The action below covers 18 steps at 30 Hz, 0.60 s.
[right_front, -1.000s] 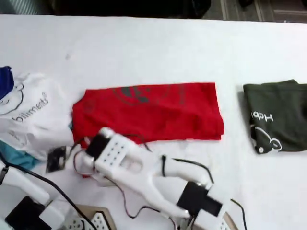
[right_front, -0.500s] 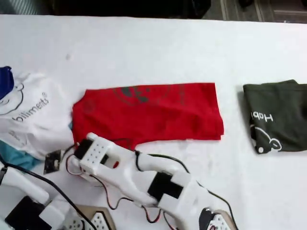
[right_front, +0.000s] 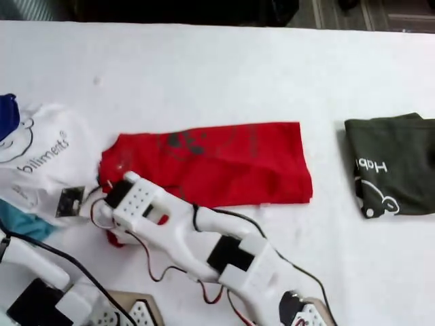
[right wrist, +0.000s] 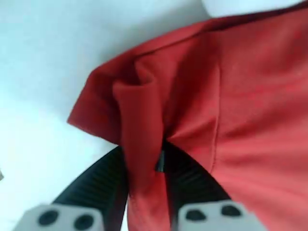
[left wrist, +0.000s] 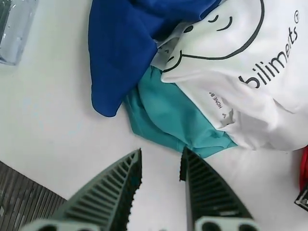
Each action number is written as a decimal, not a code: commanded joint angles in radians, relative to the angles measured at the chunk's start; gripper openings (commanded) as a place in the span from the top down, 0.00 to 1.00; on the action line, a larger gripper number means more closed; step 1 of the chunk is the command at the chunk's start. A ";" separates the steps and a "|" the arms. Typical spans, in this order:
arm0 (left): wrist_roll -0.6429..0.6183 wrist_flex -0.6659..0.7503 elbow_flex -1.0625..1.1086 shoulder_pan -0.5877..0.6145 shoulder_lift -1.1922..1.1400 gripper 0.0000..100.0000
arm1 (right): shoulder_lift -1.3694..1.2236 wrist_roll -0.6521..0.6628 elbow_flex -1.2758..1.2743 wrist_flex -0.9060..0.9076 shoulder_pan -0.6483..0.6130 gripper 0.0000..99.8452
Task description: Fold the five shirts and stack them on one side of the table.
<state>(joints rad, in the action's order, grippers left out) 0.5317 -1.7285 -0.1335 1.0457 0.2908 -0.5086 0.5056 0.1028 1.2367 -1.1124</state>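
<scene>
A red shirt (right_front: 217,163) lies spread across the middle of the table. My right gripper (right wrist: 144,161) is shut on a fold of the red shirt (right wrist: 231,91) at its near left corner, and the right arm (right_front: 177,224) stretches over the table's front. A folded dark green shirt (right_front: 394,166) sits at the right edge. At the left lies a heap: a white shirt (right_front: 47,159), a blue shirt (left wrist: 120,53) and a teal shirt (left wrist: 173,120). My left gripper (left wrist: 161,166) hovers open over bare table beside the teal shirt.
The left arm's base (right_front: 41,292) and cables (right_front: 156,272) crowd the front left corner. A clear plastic object (left wrist: 14,29) stands beyond the blue shirt. Bare white table (right_front: 224,75) runs along the far side.
My right gripper has closed on the red shirt's near left corner and pulled it; the shirt's right edge has shifted slightly left. The left arm has not moved.
</scene>
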 commanded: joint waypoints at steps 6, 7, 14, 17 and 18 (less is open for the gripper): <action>0.000 0.006 -0.011 0.004 0.033 0.85 | 0.130 0.006 0.098 -0.005 0.081 0.98; 0.000 0.006 -0.011 0.004 0.033 0.85 | 0.128 0.006 0.117 -0.005 0.099 0.98; 0.000 0.006 -0.011 0.002 0.033 0.85 | 0.031 0.006 0.279 -0.005 0.206 0.98; 0.000 0.006 -0.011 0.001 0.033 0.85 | -0.033 0.006 0.350 -0.004 0.231 0.96; 0.000 0.006 -0.011 0.001 0.033 0.85 | -0.053 0.006 0.370 -0.002 0.237 0.93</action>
<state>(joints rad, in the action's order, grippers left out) 0.5317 -1.7285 -0.1335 1.0441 0.2908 -0.5455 0.5071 0.3867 1.2382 -0.8991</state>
